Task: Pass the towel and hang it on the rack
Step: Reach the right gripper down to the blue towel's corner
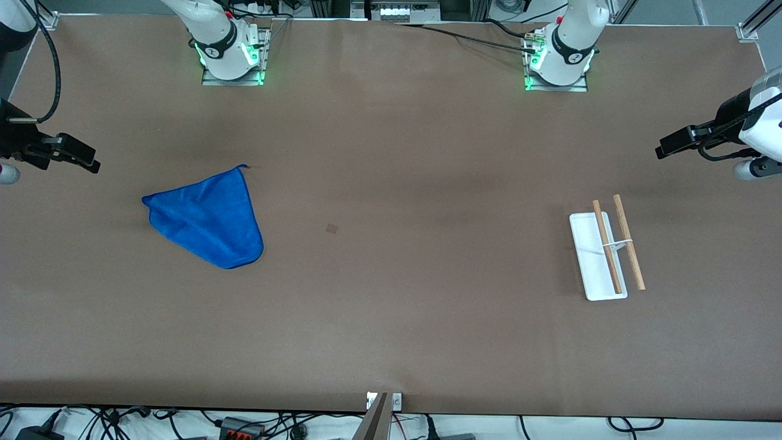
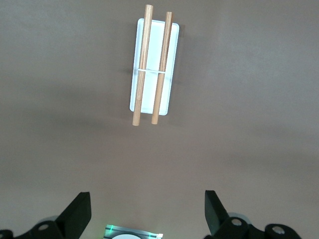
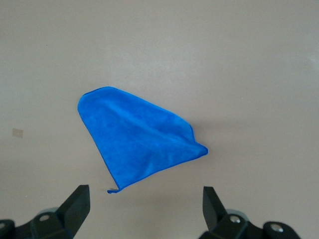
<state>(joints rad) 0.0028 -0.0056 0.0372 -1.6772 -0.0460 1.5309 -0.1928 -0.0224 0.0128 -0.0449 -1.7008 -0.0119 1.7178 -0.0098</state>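
The blue towel lies flat in a rough triangle on the brown table, toward the right arm's end; its small loop tag points toward the robots' bases. It also shows in the right wrist view. The rack, a white tray base with two light-wood bars, stands toward the left arm's end and shows in the left wrist view. My right gripper hangs open and empty high over the table's end beside the towel. My left gripper hangs open and empty high over the table's end beside the rack.
A small brown square mark lies on the table between towel and rack. The arm bases stand along the table's edge farthest from the front camera. Cables lie below the nearest edge.
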